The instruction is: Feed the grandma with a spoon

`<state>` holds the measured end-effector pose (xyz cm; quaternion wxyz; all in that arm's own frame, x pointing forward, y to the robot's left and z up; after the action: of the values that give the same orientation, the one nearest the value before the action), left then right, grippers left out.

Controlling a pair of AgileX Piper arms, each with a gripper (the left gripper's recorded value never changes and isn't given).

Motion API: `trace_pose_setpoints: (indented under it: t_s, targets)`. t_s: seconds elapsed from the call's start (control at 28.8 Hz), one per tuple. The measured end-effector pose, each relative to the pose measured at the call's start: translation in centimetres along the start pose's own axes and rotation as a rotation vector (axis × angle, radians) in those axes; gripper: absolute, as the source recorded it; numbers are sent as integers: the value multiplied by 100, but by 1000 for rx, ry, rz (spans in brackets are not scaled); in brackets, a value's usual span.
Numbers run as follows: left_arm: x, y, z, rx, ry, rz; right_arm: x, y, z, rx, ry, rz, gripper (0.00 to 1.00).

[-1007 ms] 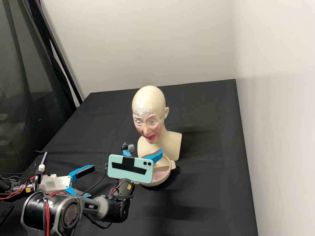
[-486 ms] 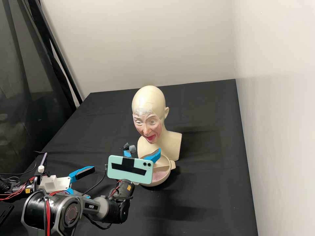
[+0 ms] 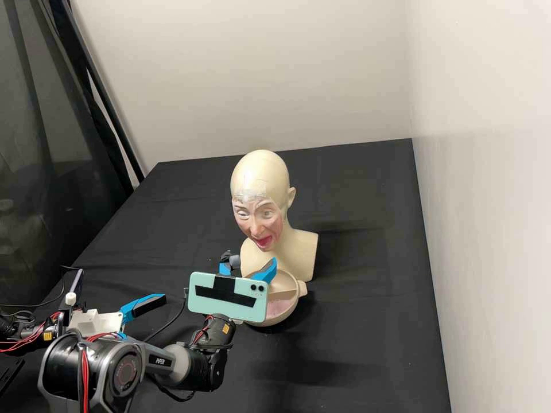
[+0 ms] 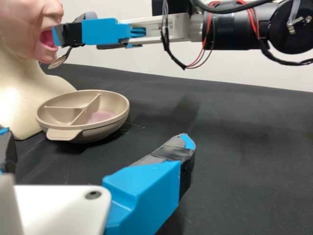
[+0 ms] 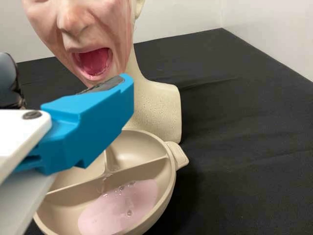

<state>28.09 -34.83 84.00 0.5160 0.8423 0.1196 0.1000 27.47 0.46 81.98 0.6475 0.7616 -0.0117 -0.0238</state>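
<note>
The right gripper (image 4: pixel 61 36) pinches the spoon (image 4: pixel 59 60), its bowl just at the open mouth of the grandma (image 3: pixel 261 212), above the dish (image 4: pixel 122 105) just before her bust. The left gripper (image 4: pixel 98 146) sits low and well apart, 2 fingers spread. Bare bench (image 3: pixel 356 275) runs wide to the right-hand wall.

Looks like a lab: black bench (image 3: pixel 367 241), bare white walls (image 3: pixel 258 69), wired robot arm (image 3: pixel 109 367) at 7 o'clock.

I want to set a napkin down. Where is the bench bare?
Bare bench lies between the mannequin bust and the side wall, and behind the bust toward the back wall. Crowded in front: the divided bowl, the right claw holding the spoon, the left claw nearer.
</note>
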Motion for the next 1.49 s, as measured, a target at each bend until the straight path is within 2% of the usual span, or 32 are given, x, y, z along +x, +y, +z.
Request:
trace_pose_setpoints:
  t_s: [0.49, 0.8, 0.97, 1.11, 1.28, 1.35, 1.49]
  targets:
    - [0, -2, 6, 0, -2, -1, -12, -9, 11, 0, -5, -3, 0]
    - [0, -2, 6, 0, -2, -1, -128, -14, 141, 2, -53, -12, 0]
    - [0, -2, 6, 0, -2, -1, -222, -3, 205, -4, -48, -8, 0]
    - [0, -2, 6, 0, -2, -1, -279, 10, 258, 9, -58, -6, 0]
    - [0, -2, 6, 0, -2, -1, -336, 45, 317, 6, -61, 11, 0]
    - [0, -2, 6, 0, -2, -1, -335, 49, 349, 8, -68, 14, 0]
    - [1, -4, 13, 1, -4, -1, -316, 11, 465, 19, -113, -3, 0]
